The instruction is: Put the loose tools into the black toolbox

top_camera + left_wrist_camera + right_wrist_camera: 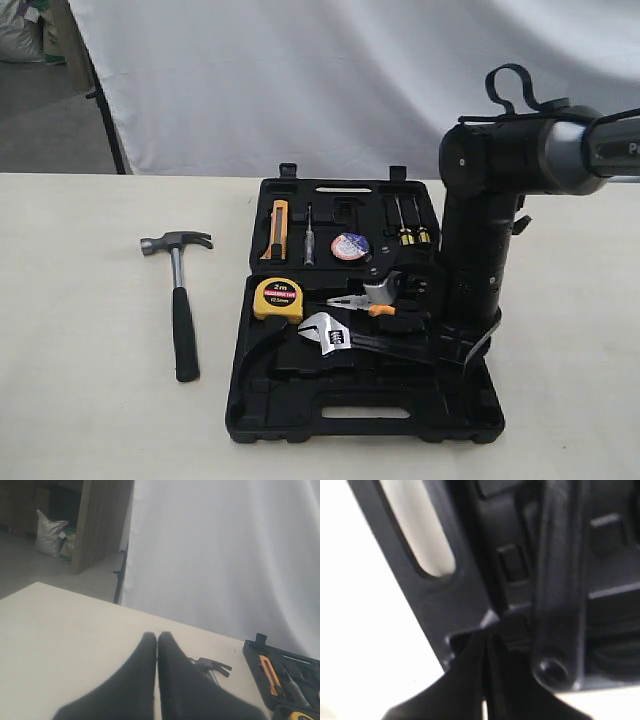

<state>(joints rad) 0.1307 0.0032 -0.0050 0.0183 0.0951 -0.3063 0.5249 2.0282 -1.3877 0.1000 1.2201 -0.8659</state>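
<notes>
The black toolbox [300, 420] lies open at the middle of the table. The adjustable wrench [335, 338] rests slantwise across its near half, silver head to the left. My right gripper [462, 345] hangs low over the box's right side at the end of the wrench's shaft. In the right wrist view that gripper [487, 630] is shut with nothing in it, beside the wrench's black shaft [560, 580] and over the toolbox [435, 595]. The claw hammer [180, 300] lies on the table left of the box. My left gripper [157, 636] is shut and empty, above the table short of the hammer's head [212, 666].
A yellow tape measure [278, 298] and orange-handled pliers [365, 305] sit in the near half. The far half holds a utility knife [278, 228], screwdrivers [410, 225] and a tape roll [350, 247]. A white backdrop hangs behind the table.
</notes>
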